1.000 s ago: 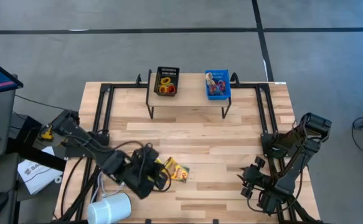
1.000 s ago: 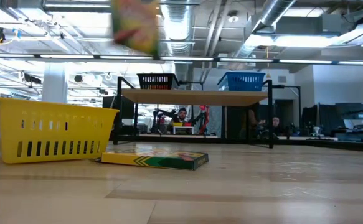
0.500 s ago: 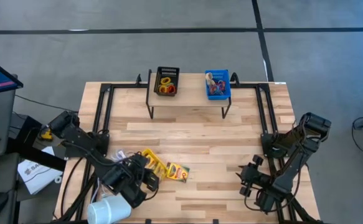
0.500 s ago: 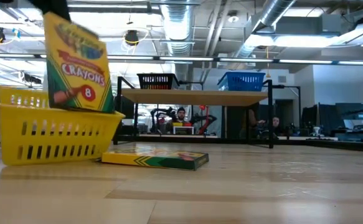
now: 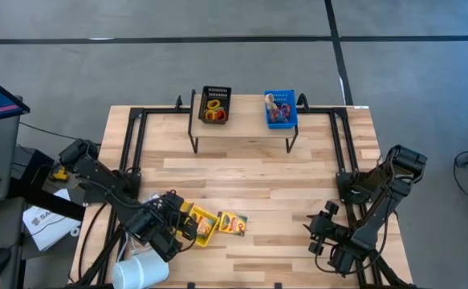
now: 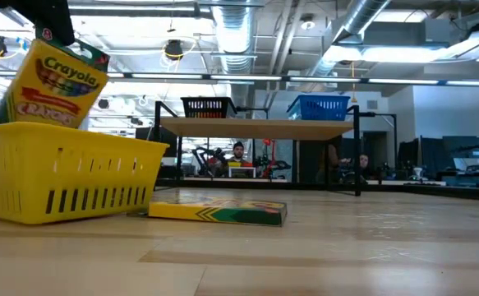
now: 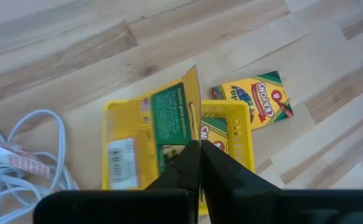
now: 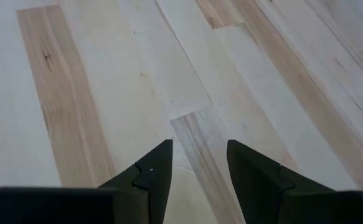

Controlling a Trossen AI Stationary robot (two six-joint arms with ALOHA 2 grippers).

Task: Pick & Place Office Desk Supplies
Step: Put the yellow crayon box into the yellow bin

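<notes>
My left gripper (image 7: 197, 149) is shut on a yellow-and-green crayon box (image 6: 54, 82) that leans over the yellow bin (image 6: 66, 181) at the near left. The box's lower end is hidden behind the bin's wall. Something green and yellow (image 7: 217, 134) lies inside the bin. Another crayon box (image 5: 232, 222) lies flat on the table just right of the bin. My right gripper (image 8: 197, 162) hangs open over bare wood at the near right (image 5: 320, 233). On a raised shelf at the far edge stand a black bin (image 5: 214, 104) and a blue bin (image 5: 280, 109), each holding coloured rings. My left gripper pinches the crayon box between its two fingers, one on each broad face, at the box's upper end (image 7: 192, 127). The fingers slant down from the table's near left. The box hangs tilted below them, its lower end inside the yellow bin; whether it touches the bottom is hidden.
A white cylinder (image 5: 141, 269) lies at the near left edge, and a white coiled cable (image 7: 19, 155) lies left of the yellow bin. Black frame rails (image 5: 133, 144) run along both sides. Bare wood stretches across the table's middle (image 5: 250, 172).
My left gripper has gone down and toward the table's near left with the crayon box, rolling as it went. The box has tipped from upright to leaning, and its lower end has sunk into the yellow bin. The bin has slid a little toward the near edge.
</notes>
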